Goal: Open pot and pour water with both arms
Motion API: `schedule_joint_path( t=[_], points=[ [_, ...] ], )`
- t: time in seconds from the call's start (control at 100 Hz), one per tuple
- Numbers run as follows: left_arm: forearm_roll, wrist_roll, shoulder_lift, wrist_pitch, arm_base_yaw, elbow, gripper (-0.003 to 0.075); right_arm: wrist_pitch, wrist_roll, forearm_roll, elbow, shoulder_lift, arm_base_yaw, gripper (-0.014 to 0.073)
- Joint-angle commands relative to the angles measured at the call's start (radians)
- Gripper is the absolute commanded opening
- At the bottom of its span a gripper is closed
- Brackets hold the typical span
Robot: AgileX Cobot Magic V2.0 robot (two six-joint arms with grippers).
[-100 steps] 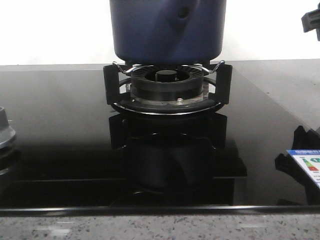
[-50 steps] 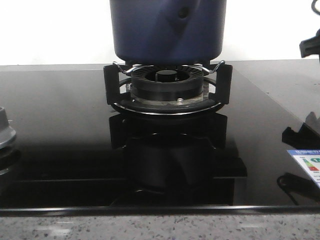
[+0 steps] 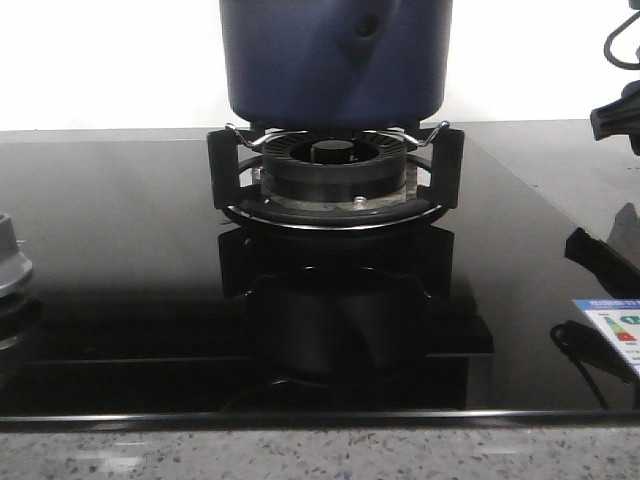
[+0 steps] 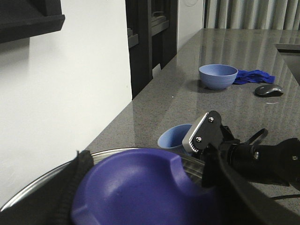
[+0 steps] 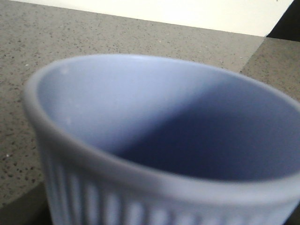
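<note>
There was one pot (image 3: 335, 60) on one burner (image 3: 335, 170). One grey knob (image 3: 10, 262) showed at the edge of the stove. On the counter there were two blue vessels: one bowl (image 4: 218, 76) and one ribbed cup (image 5: 159, 140). There was also one computer mouse (image 4: 268, 90) and one blue cloth (image 4: 253, 76).

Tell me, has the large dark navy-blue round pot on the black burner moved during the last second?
No. The large dark navy-blue round pot sits in the same place over the black ribbed burner in all front views.
</note>
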Motion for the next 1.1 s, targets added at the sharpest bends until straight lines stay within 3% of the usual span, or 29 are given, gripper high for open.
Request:
schedule_joint_path(
  t=[0.0,0.1,0.29,0.46,0.62,0.87,1.09],
  points=[
    [-0.088,0.001,-0.044,0.019,-0.009,-0.041,0.0252,0.054,0.004,-0.060,-0.017,-0.020,-0.003,0.0280],
    [-0.088,0.001,-0.044,0.021,-0.009,-0.041,0.0252,0.069,0.004,-0.052,-0.017,-0.024,-0.003,0.0305],
    [-0.088,0.001,-0.043,0.021,-0.009,-0.041,0.0252,0.075,0.004,-0.022,-0.017,-0.031,-0.003,0.0516],
    [-0.088,0.001,-0.043,0.025,-0.009,-0.041,0.0252,0.197,0.004,0.018,-0.017,-0.031,-0.003,0.0624],
    [-0.090,0.001,-0.043,0.025,-0.009,-0.041,0.0252,0.205,-0.094,0.064,-0.017,-0.056,0.025,0.0629],
    [-0.090,0.001,-0.043,0.035,-0.009,-0.041,0.0252,0.217,-0.095,0.067,-0.017,-0.104,0.126,0.0629],
    [-0.090,0.001,-0.043,0.057,-0.009,-0.041,0.0252,0.318,-0.119,0.082,-0.017,-0.109,0.220,0.0629]
  ],
)
